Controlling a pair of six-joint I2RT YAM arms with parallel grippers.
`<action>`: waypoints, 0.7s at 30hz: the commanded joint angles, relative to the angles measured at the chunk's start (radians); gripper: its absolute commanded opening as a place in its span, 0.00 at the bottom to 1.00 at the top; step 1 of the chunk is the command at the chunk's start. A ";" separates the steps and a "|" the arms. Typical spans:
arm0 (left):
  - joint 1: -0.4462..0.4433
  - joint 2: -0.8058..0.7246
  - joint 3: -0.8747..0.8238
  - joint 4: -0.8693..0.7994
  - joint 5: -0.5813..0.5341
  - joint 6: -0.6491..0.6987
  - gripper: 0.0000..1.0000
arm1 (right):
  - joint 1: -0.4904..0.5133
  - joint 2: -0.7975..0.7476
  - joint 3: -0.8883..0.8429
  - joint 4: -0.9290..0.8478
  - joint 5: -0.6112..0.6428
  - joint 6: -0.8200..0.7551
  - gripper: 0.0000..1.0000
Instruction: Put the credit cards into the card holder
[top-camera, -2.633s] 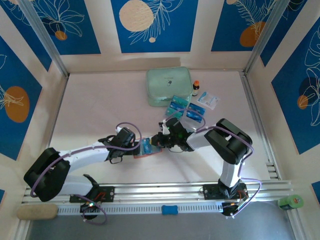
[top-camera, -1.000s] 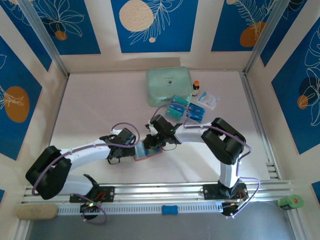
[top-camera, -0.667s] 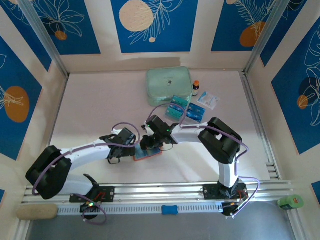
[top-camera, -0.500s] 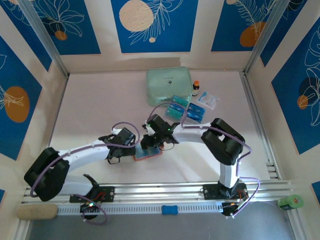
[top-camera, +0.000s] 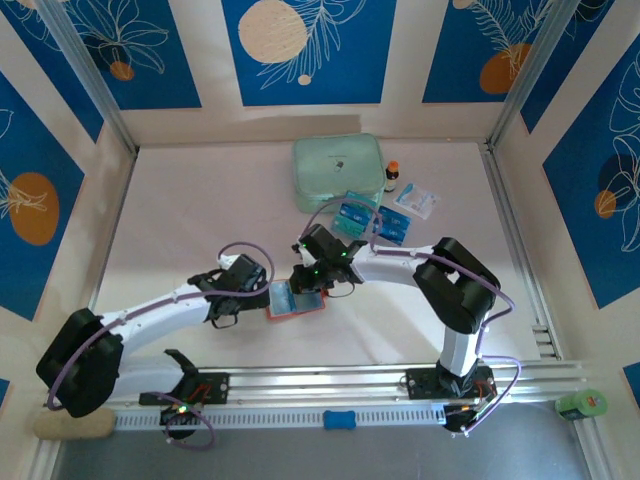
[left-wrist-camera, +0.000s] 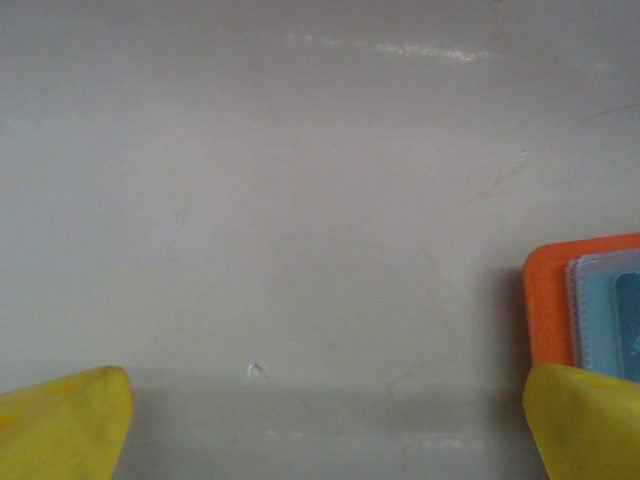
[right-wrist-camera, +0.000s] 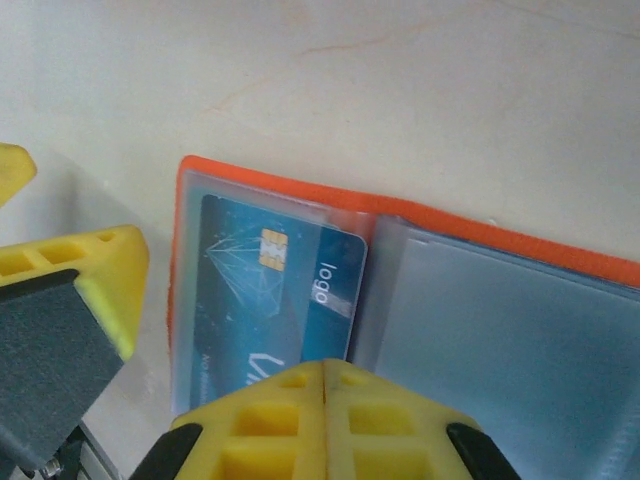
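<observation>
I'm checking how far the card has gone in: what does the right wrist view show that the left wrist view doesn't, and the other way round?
Right wrist view: a teal credit card with chip and "logo" print sits in the left clear sleeve of the open orange card holder; the sleeve to its right looks empty; the right gripper is over the card's near edge.

Left wrist view: bare table and the left gripper, open and holding nothing.

Shared: the card holder's orange edge and sleeves.

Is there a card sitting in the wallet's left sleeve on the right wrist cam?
Yes, a teal credit card with a gold chip and the word "logo" lies under the clear sleeve on the left half of the open orange card holder.
</observation>
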 joint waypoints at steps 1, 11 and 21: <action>0.009 0.019 -0.016 -0.023 -0.009 -0.017 1.00 | 0.007 0.028 0.024 -0.040 0.010 -0.015 0.06; 0.010 0.092 -0.019 0.033 0.002 -0.001 1.00 | 0.016 0.065 0.050 -0.043 0.003 -0.017 0.05; 0.010 0.145 -0.021 0.072 0.014 0.014 1.00 | 0.035 0.093 0.078 -0.049 -0.016 -0.015 0.05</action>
